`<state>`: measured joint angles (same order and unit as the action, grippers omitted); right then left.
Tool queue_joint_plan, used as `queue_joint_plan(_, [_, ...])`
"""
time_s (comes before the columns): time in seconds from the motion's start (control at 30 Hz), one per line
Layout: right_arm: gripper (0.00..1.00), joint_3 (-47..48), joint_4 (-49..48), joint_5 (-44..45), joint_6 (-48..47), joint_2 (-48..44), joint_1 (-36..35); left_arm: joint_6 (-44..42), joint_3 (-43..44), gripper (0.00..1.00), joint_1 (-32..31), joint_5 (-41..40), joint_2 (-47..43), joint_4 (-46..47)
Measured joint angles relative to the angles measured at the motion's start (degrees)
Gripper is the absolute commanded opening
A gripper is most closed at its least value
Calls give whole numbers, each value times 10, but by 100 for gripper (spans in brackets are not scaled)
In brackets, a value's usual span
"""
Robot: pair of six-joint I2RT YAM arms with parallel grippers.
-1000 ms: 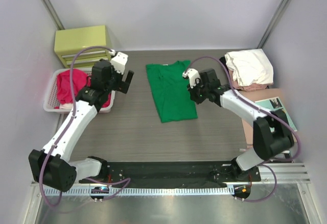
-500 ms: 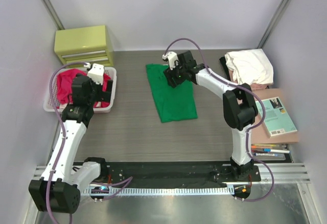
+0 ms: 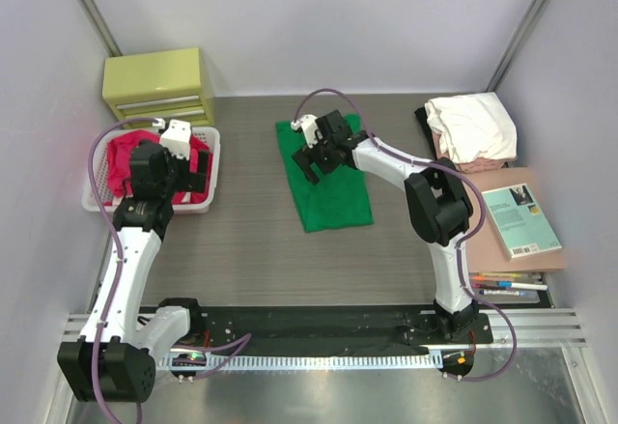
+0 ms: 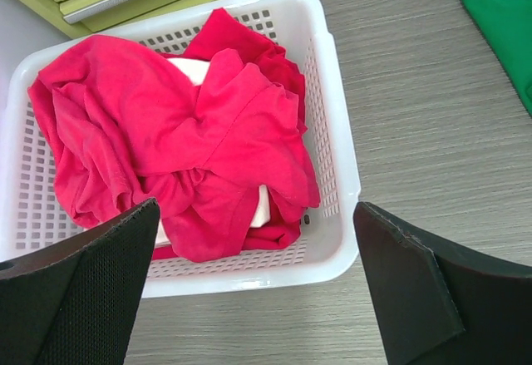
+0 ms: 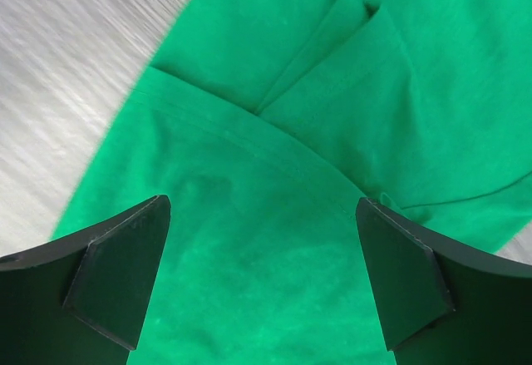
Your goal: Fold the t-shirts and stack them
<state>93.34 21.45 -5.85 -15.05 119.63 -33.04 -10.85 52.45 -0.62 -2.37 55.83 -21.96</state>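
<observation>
Green t-shirt (image 3: 326,178) lies flat on the worktop (image 3: 241,240), mid-table toward the rear, folded lengthwise into a narrow strip with its long side running away from the arm bases. My right wrist view fills with it (image 5: 274,132): smooth cloth, one overlapped fold edge running on a slant, bare wood grain at the upper left. Right arm (image 3: 386,161) reaches in from the right, over the far left part of that shirt. Right jaws are spread wide, black fingers (image 5: 116,282) on either side of the frame, nothing between them but the cloth below; I cannot tell whether the tips touch it. Red t-shirts (image 4: 191,132) sit bunched in the white slatted basket (image 4: 341,157) at the left side of the worktop, a bit of white cloth (image 4: 195,70) showing under the heap. Left arm (image 3: 130,250) holds its wrist over the basket's near right part. Left jaws are spread wide too, fingers (image 4: 83,290) low in the wrist view, gripping nothing, above the pile and not touching it. At the right rear corner there is a folded stack (image 3: 470,127): white on top, pale pink beneath, black at the edge. A yellow-green drawer unit (image 3: 159,84) stands behind the basket. A teal-covered book (image 3: 521,219) lies near the right edge, pens (image 3: 512,289) just in front of it.
</observation>
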Motion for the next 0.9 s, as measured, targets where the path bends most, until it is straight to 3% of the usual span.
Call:
queue_joint_plan(0.43, [100, -5, -23, 7, 18, 55, 12, 0, 0, 100, 0, 10, -7, -1])
queue_joint_plan(0.6, [100, -78, -90, 2, 23, 19, 13, 0, 0, 100, 0, 11, -7, -1])
queue_joint_plan(0.9, [100, -210, -127, 4, 42, -68, -17, 0, 0, 100, 0, 12, -1, -1])
